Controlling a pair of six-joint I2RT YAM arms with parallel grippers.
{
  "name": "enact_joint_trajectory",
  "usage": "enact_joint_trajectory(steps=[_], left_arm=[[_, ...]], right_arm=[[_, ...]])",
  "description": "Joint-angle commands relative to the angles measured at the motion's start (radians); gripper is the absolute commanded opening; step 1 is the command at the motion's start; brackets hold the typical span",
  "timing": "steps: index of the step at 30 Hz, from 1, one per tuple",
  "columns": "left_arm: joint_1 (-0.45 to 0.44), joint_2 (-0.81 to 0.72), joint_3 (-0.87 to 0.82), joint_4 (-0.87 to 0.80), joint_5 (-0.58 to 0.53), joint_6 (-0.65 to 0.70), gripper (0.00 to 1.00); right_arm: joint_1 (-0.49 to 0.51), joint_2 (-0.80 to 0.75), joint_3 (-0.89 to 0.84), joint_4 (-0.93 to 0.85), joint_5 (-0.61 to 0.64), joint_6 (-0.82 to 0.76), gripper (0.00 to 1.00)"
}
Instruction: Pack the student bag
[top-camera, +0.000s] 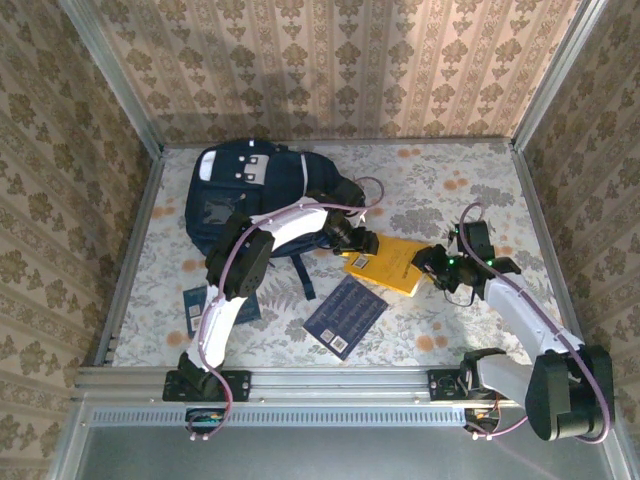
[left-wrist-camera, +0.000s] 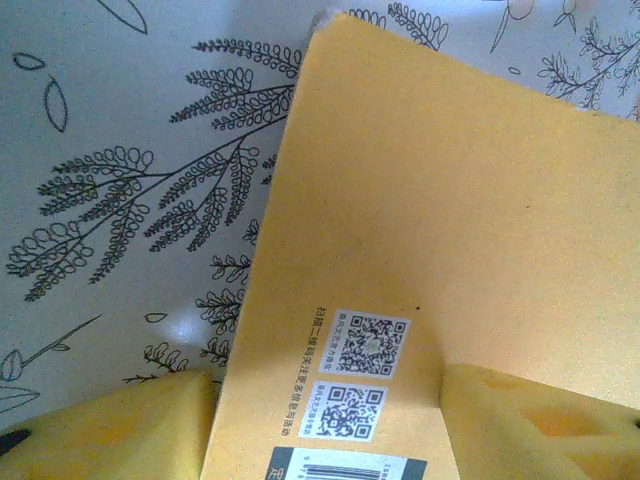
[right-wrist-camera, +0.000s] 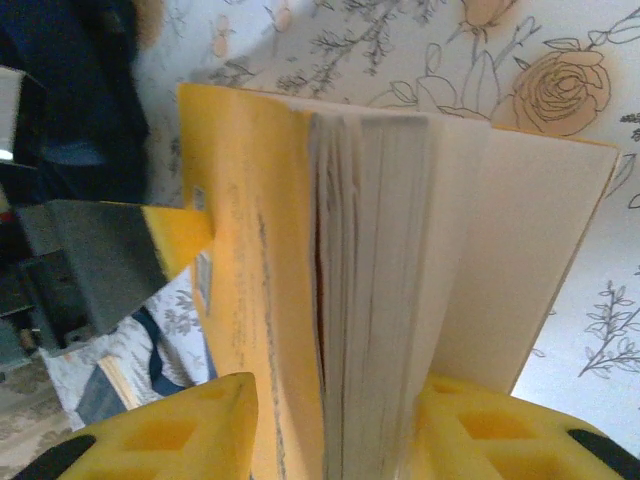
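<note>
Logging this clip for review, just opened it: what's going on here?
Both arms are on a yellow book in the middle of the table. The right gripper appears clamped across its thickness, page edges facing its camera. The left gripper is at the book's other end, jaws apart, one finger against the cover. The student bag lies at the far left, the book not yet in it. A navy booklet lies nearer the arms.

Yellow book (left-wrist-camera: 440, 200) cover, toward 6 o'clock in the left wrist view: two stacked QR codes (left-wrist-camera: 370, 343), a vertical line of Chinese print (left-wrist-camera: 320, 365) at their 9 o'clock, too fine to read, and a barcode label (left-wrist-camera: 345, 468) at 6 o'clock, digits unreadable.
</note>
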Motion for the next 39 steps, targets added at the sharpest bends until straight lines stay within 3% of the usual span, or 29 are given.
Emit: enact_joint_trajectory(steps=[1, 9, 17, 24, 39], left_arm=[[-0.024, 0.044, 0.012, -0.011, 0.038, 0.015, 0.64], [-0.022, 0.047, 0.012, -0.009, 0.04, 0.017, 0.64], [-0.018, 0.052, 0.014, -0.007, 0.052, 0.011, 0.64], [-0.012, 0.047, 0.014, -0.006, 0.053, 0.008, 0.64], [-0.002, 0.05, 0.014, -0.003, 0.056, 0.006, 0.64]], right_arm=[[0.011, -0.041, 0.043, 0.047, -0.078, 0.044, 0.45], [0.011, -0.043, 0.014, 0.203, -0.208, 0.209, 0.5], [0.011, -0.056, 0.062, 0.215, -0.236, 0.267, 0.57], [0.011, -0.009, 0.016, 0.288, -0.244, 0.287, 0.57], [0.008, -0.065, 0.121, 0.127, -0.21, 0.213, 0.57]])
